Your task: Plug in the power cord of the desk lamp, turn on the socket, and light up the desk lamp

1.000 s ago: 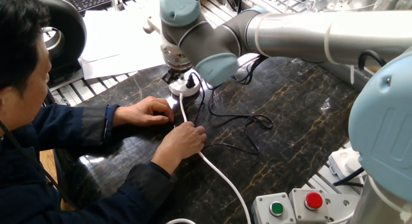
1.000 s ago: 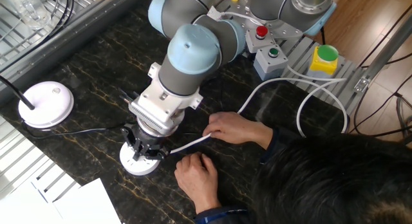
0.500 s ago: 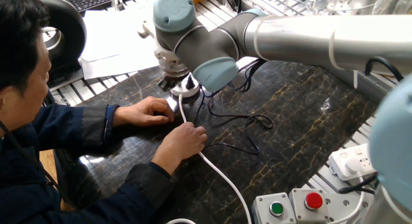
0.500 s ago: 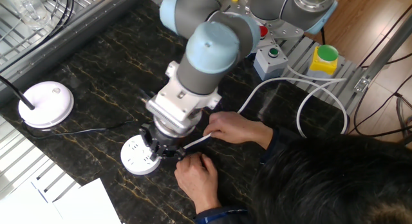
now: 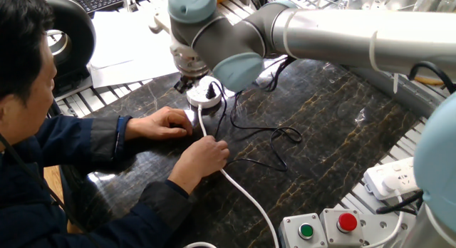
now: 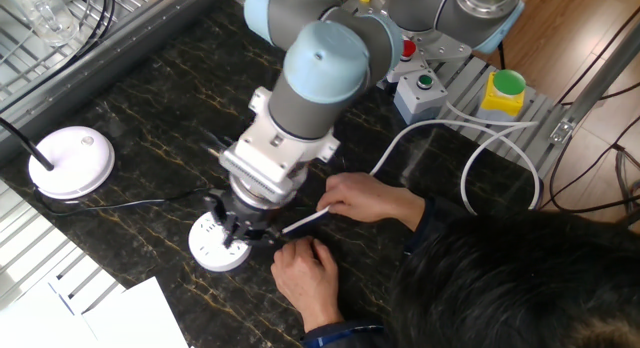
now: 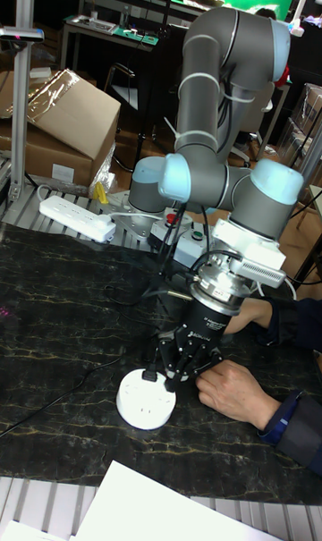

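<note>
Socket (image 6: 218,245) braced by person's hands (image 6: 312,271); plug (image 5: 210,93) seated; gripper (image 7: 170,370) poised beside it, fingers closed.

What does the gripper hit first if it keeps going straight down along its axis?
Most likely the socket: the gripper points down at its near edge, with a small black plug at its tips. The person's hand sits beside that line. Depth is uncertain.

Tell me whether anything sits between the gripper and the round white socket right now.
Nothing visible does. The gripper hangs right at the edge of the round white socket, while the person's hands rest beside it, not between them.
</note>
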Robot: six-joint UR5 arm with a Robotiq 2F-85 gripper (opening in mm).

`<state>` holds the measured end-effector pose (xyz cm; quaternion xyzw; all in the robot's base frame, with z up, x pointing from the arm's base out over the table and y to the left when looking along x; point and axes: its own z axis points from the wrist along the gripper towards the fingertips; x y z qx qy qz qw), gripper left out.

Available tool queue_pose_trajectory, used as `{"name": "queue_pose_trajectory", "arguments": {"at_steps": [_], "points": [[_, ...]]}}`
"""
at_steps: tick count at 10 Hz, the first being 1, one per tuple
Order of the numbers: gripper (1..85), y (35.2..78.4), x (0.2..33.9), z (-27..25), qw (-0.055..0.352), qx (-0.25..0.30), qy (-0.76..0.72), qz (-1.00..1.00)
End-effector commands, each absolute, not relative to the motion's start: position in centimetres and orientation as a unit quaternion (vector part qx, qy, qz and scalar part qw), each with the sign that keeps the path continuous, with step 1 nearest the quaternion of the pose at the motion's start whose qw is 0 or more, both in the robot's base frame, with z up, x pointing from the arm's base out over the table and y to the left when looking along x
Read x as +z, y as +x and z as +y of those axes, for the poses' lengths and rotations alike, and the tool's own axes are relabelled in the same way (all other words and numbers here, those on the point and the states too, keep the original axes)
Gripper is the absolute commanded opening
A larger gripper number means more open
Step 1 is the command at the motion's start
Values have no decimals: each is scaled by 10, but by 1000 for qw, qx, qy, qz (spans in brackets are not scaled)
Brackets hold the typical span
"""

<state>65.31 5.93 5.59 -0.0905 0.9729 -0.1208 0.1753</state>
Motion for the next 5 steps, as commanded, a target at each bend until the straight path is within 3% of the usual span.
{"name": "queue_pose_trajectory", "arguments": {"at_steps": [1, 5], "points": [[10, 672, 63, 36, 187, -153, -136, 961], [10, 672, 39, 36, 196, -145, -141, 960]]}}
